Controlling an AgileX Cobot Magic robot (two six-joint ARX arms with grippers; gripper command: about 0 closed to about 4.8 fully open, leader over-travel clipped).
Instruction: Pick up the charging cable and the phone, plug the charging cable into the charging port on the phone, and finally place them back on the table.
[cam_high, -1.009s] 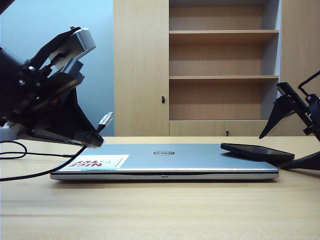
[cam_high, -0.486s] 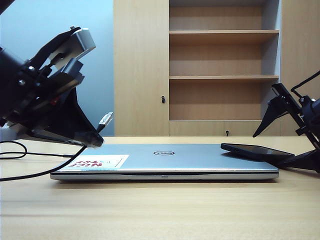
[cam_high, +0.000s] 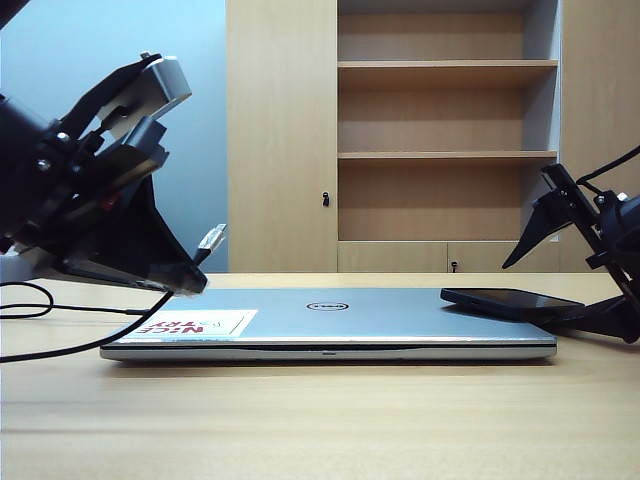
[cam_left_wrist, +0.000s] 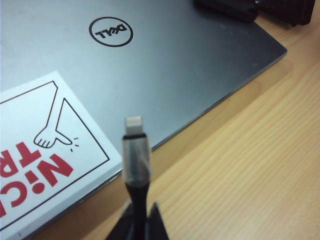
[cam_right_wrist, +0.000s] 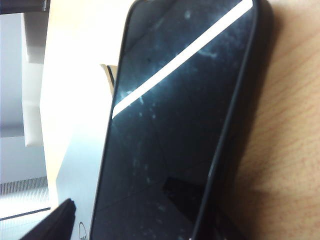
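Observation:
My left gripper (cam_high: 188, 280) hangs above the table's left side, shut on the charging cable (cam_high: 90, 345). The cable's silver plug (cam_high: 210, 240) sticks out past the fingertips and points over the laptop; in the left wrist view the plug (cam_left_wrist: 133, 125) stands up from the closed fingers (cam_left_wrist: 152, 225). The black phone (cam_high: 510, 301) rests tilted on the laptop's right edge. My right gripper (cam_high: 545, 295) is open around the phone's right end, one finger above it and one below. The phone's glossy screen (cam_right_wrist: 185, 125) fills the right wrist view, between the fingers (cam_right_wrist: 52, 225). The charging port cannot be made out.
A closed silver laptop (cam_high: 330, 320) with a red-and-white sticker (cam_high: 195, 325) lies in the middle of the beige table (cam_high: 320, 420). The cable's slack loops over the table at the far left. A wooden shelf cabinet (cam_high: 445, 130) stands behind.
My right gripper has moved in to the left around the phone's end, and its upper finger has tipped up. The left gripper, the cable and the phone have stayed put.

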